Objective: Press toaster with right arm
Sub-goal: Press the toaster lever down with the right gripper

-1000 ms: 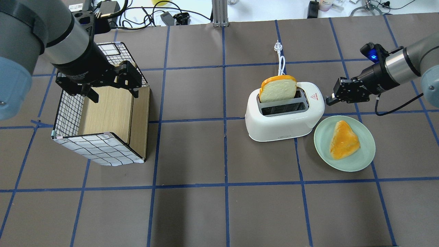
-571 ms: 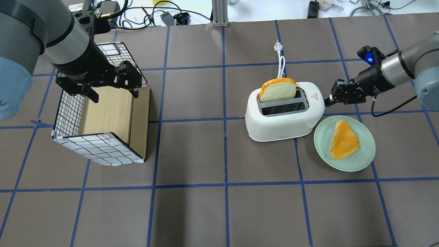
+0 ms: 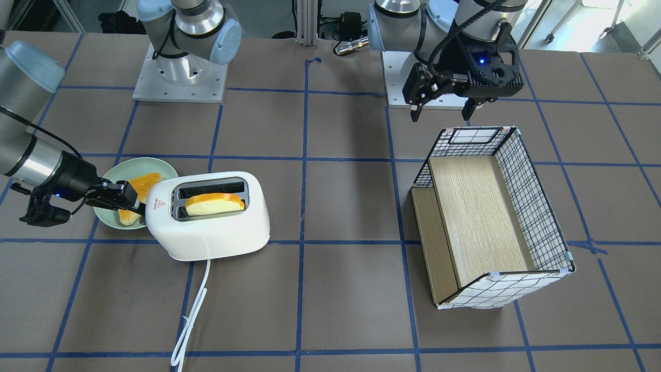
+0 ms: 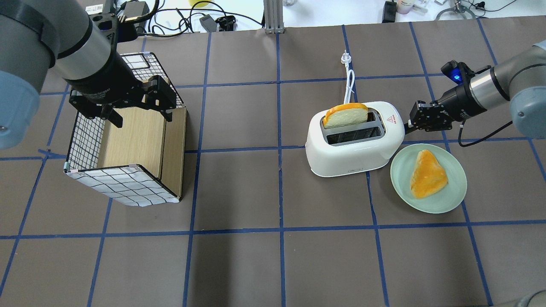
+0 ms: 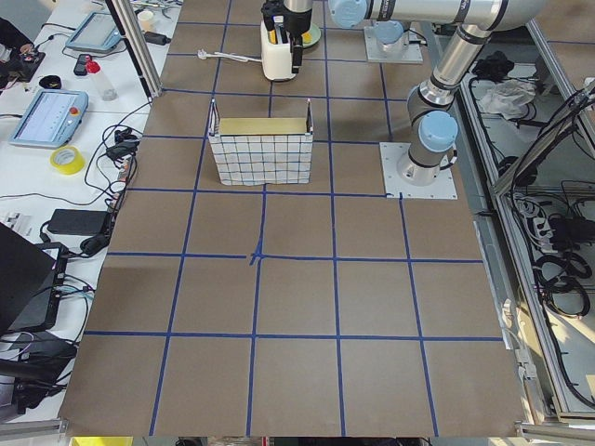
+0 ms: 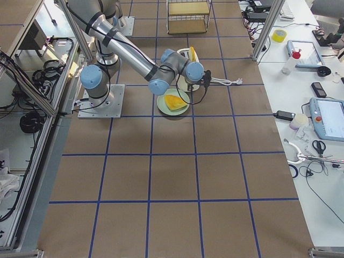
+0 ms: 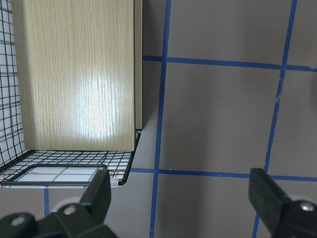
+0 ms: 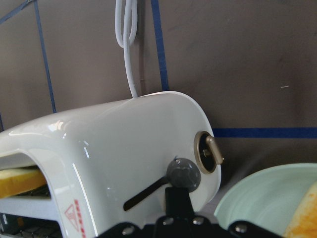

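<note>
The white toaster [image 4: 354, 143] stands right of the table's middle with a slice of bread [image 4: 345, 116] sticking up out of its far slot. My right gripper [image 4: 407, 124] is shut, its tip against the toaster's right end. In the right wrist view the gripper [image 8: 177, 198] sits just under the grey knob [image 8: 183, 173] on the toaster's [image 8: 124, 148] end, beside the lever slot. From the front the right gripper [image 3: 139, 209] touches the toaster [image 3: 206, 230]. My left gripper [image 4: 143, 117] is open and empty above the wire basket [image 4: 128, 145].
A pale green plate [image 4: 401, 162] with a toasted slice [image 4: 428, 174] lies right next to the toaster, below my right gripper. The white cord [image 4: 349, 76] runs away behind the toaster. The left wrist view shows the basket's wooden bottom [image 7: 74, 74].
My right gripper has moved in against the toaster's end and lower. The bread slice has sunk deeper into the slot. The left arm has not moved.
</note>
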Controlling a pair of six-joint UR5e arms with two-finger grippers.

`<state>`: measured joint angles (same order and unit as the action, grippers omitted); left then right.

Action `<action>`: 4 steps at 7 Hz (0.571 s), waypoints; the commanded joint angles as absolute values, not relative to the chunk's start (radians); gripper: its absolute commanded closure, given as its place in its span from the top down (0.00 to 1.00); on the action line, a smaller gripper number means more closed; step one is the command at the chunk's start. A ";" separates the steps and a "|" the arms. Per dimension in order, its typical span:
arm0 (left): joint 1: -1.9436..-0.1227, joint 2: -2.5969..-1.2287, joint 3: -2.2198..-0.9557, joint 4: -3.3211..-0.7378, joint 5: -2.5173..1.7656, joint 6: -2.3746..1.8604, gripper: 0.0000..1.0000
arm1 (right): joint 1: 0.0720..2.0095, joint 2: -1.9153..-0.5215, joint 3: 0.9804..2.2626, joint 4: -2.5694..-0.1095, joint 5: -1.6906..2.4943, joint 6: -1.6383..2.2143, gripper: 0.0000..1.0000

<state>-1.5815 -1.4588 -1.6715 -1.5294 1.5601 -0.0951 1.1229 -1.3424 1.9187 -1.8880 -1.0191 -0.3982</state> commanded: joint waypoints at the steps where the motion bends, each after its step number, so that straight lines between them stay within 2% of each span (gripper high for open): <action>1: -1.582 -1.459 -1.671 -1.529 1.560 -0.095 1.00 | 1.123 -1.321 1.919 -1.902 -1.019 -0.397 0.00; 4: -1.582 -1.459 -1.672 -1.529 1.560 -0.095 1.00 | 1.123 -1.321 1.919 -1.901 -1.020 -0.390 0.00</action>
<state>-1.5815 -1.4588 -1.6713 -1.5294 1.5601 -0.0951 1.1229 -1.3192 1.9190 -1.9014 -1.0196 -0.3937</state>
